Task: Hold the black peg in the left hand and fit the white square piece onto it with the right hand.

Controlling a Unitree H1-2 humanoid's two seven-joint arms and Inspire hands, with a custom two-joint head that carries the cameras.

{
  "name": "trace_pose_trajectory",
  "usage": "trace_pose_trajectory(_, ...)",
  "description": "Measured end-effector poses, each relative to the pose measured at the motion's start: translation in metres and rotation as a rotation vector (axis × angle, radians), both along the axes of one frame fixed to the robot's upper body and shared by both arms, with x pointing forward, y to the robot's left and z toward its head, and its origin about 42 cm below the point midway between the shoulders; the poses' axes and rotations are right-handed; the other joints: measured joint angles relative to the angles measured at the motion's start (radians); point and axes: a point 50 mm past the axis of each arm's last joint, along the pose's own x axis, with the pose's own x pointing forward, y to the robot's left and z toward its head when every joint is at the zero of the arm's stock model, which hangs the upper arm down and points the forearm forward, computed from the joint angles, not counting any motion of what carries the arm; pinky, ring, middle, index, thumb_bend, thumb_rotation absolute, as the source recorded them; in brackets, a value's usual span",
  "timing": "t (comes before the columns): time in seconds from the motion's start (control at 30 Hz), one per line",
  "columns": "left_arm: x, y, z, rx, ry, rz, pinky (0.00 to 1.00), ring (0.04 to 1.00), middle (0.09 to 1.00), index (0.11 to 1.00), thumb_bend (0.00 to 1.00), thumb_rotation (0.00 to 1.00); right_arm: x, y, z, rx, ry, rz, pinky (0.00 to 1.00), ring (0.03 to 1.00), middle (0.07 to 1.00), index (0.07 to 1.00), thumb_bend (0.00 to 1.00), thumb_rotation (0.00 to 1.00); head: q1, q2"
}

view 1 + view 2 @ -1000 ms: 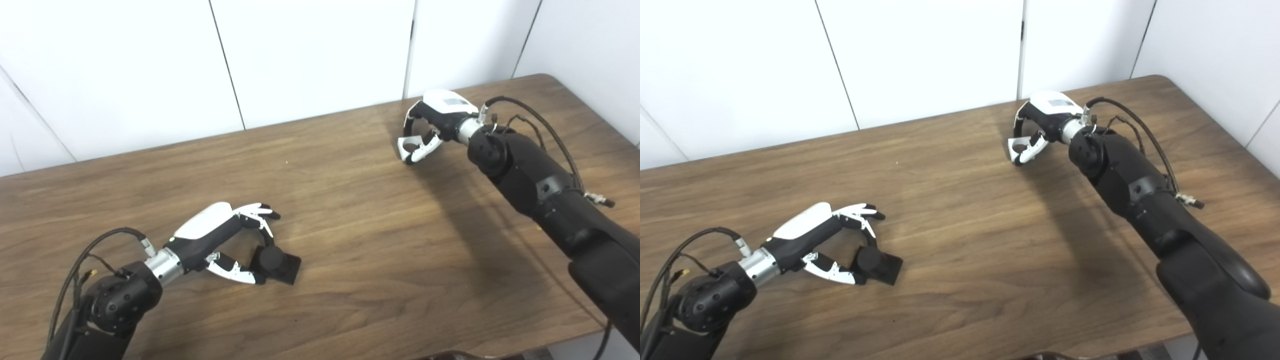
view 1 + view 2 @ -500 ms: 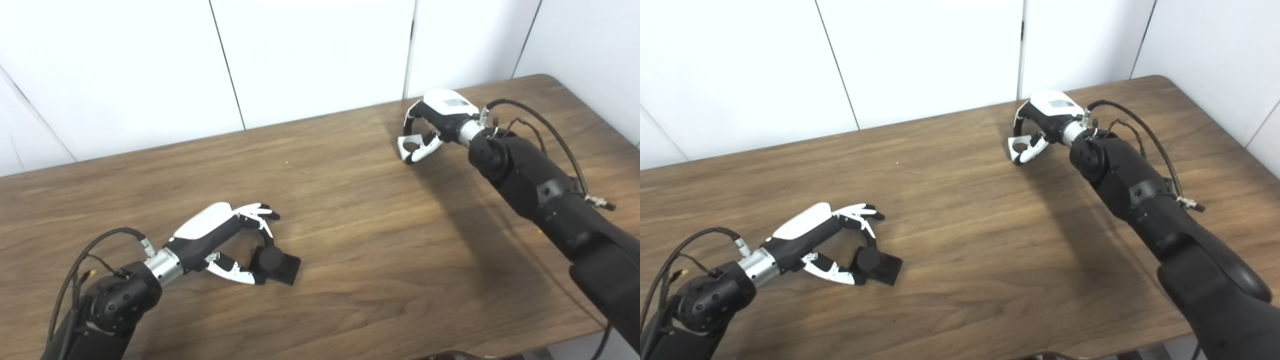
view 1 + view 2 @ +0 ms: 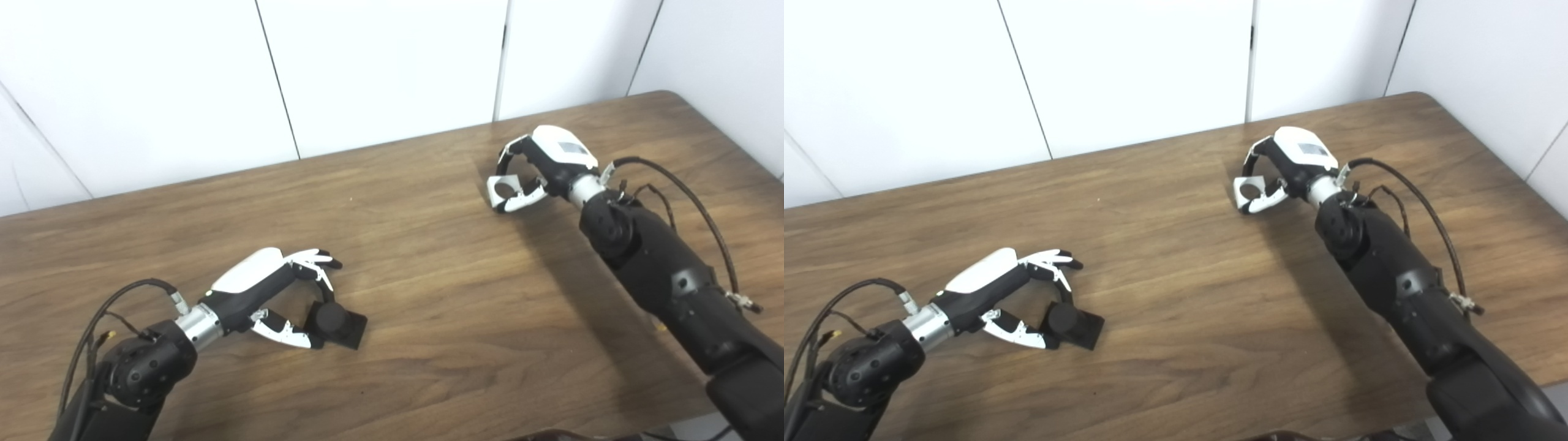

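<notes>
The black peg (image 3: 332, 318), a short round post on a square black base, sits on the wooden table (image 3: 441, 288) at the near left. My left hand (image 3: 263, 285) rests low beside it, with a finger curled down on the post and the thumb against its near side; the other fingers (image 3: 318, 255) point outward. At the far right, my right hand (image 3: 554, 160) is shut on the white square piece (image 3: 501, 186), pinched between fingers and thumb a little above the table. Its round hole faces the camera.
White wall panels (image 3: 380, 67) stand right behind the table's far edge. The table's right edge and rounded corner (image 3: 680, 98) lie just past the right arm (image 3: 661, 269). Brown tabletop stretches between the two hands.
The right arm has drawn back toward me and the wrist has turned, with the white piece still pinched and nearly in the same spot. The left hand and peg have not moved.
</notes>
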Motion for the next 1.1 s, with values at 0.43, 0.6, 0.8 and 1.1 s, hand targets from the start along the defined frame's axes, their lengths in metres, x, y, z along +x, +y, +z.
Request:
trace_pose_trajectory(0.43,0.004,-0.002,0.004,0.008,0.018,-0.007,0.84,0.95,0.882,0.494,0.52,0.09,-0.023,0.037,0.039,0.025,-0.111,0.19,0.7,0.793,0.782,0.483,0.51,0.14,0.098,0.023)
trace_pose_trajectory(0.6,0.005,-0.005,0.004,0.012,0.028,-0.006,0.86,0.957,0.89,0.495,0.52,0.09,-0.031,0.048,0.056,0.047,-0.133,0.261,0.71,0.804,0.782,0.483,0.51,0.14,0.147,0.032)
trace_pose_trajectory(0.8,0.007,-0.012,0.004,0.015,0.037,-0.001,0.87,0.947,0.89,0.618,0.79,0.29,-0.04,0.058,0.072,0.072,-0.159,0.36,0.66,0.788,0.767,0.482,0.51,0.14,0.25,0.049)
trace_pose_trajectory(1.1,0.01,-0.023,0.006,0.024,0.036,0.008,0.86,0.954,0.894,0.61,0.81,0.33,-0.054,0.071,0.089,0.085,-0.193,0.465,0.66,0.791,0.754,0.482,0.52,0.13,0.324,0.063)
